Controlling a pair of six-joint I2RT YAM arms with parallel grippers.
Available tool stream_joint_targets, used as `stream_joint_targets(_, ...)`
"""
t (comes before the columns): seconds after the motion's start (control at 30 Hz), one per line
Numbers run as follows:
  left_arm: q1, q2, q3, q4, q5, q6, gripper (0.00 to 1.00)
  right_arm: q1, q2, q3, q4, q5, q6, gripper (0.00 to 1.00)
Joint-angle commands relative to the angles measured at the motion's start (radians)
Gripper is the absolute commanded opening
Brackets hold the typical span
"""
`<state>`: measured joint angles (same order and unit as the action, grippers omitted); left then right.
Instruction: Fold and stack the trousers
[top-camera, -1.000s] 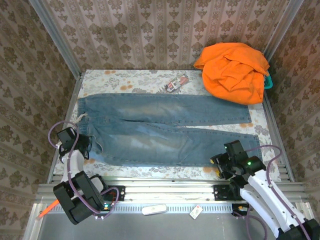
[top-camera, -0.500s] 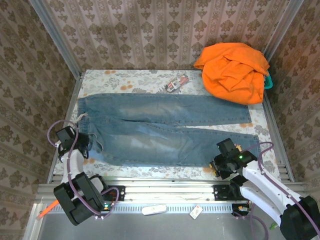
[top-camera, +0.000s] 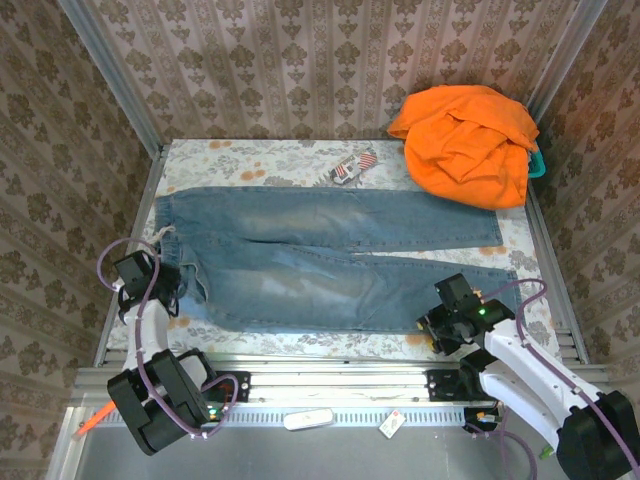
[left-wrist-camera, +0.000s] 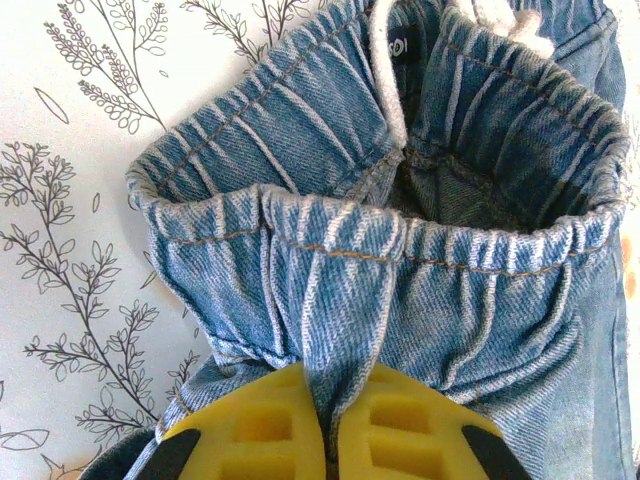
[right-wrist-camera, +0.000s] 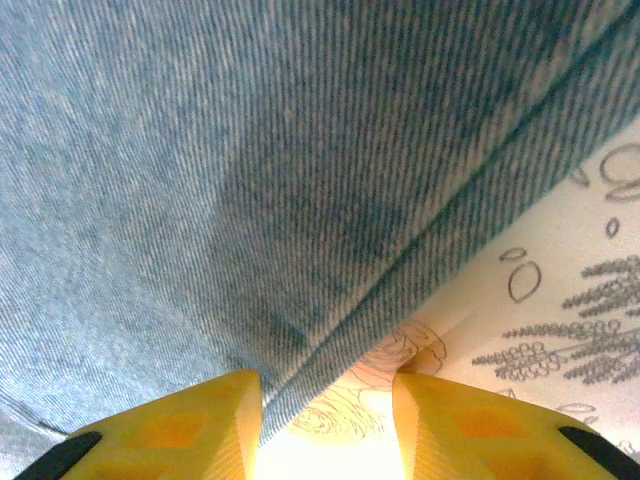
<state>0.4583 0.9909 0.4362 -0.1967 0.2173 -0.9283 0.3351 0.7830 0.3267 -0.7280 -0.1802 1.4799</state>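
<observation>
No fold is made yet. The light blue faded denim trousers (top-camera: 320, 255) lie spread flat at full length across the floral-printed worktop (top-camera: 250, 158). Their gathered waistband (left-wrist-camera: 400, 250) is at the left and the 2 legs run right, the far one reaching the bright orange crumpled garment (top-camera: 465, 135) in the far right corner. The left arm (top-camera: 145, 325) has its jaws closed on a pinch of the waistband. The right arm (top-camera: 520, 365) has its jaws apart astride the near leg's seamed edge, gripping nothing. This looks like the set-up for fold 1, so every fold and the stacking remain.
</observation>
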Motion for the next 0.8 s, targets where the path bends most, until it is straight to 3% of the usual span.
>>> stream_joint_targets(0.0,-0.009,-0.012,0.026,0.002,0.027,-0.012,0.00,-0.085,0.012,0.018,0.052,0.163,-0.097,0.40)
stream_joint_targets(0.07,-0.010,-0.009,0.030,0.002,0.029,-0.012,0.00,-0.134,0.025,0.016,0.058,0.139,-0.135,0.39)
stream_joint_targets(0.23,-0.013,-0.008,0.027,0.007,0.019,-0.014,0.00,-0.138,0.085,-0.028,0.110,0.093,-0.126,0.34)
stream_joint_targets(0.5,-0.032,-0.020,0.053,-0.027,0.024,-0.020,0.00,-0.138,-0.054,0.033,-0.003,0.123,-0.156,0.01)
stream_joint_targets(0.77,-0.043,-0.114,0.252,-0.326,0.003,0.012,0.00,-0.139,-0.174,0.163,-0.146,0.120,-0.284,0.00)
